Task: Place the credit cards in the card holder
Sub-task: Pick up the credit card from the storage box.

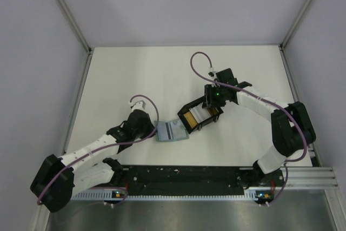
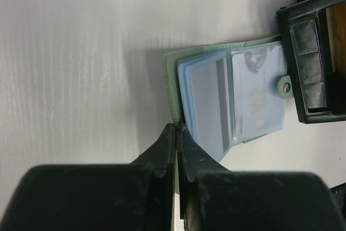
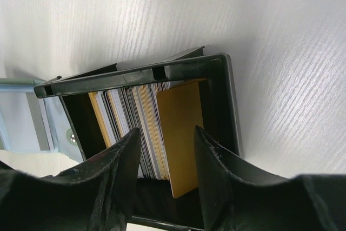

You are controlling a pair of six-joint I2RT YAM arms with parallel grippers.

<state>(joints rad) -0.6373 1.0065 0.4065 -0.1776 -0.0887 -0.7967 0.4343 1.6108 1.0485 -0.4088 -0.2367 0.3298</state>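
The sage-green card holder (image 1: 173, 131) lies open on the table, its pale blue sleeves (image 2: 254, 101) facing up. A grey credit card with a dark stripe (image 2: 208, 101) sits inside one sleeve. My left gripper (image 2: 177, 128) is shut on the holder's green edge (image 2: 172, 87), and in the top view the left gripper (image 1: 155, 128) is at the holder's left side. Several credit cards (image 3: 135, 114) stand on edge in a black box (image 3: 140, 74). A gold card (image 3: 181, 133) leans apart from the stack. My right gripper (image 3: 167, 131) hangs open over the box, with the gold card between its fingers but not gripped.
The black box (image 1: 197, 117) stands just right of the holder, touching its snap tab (image 2: 285, 86). White walls with metal rails close in the table on the left, the right and the far side. A black rail (image 1: 184, 176) runs along the near edge between the arm bases.
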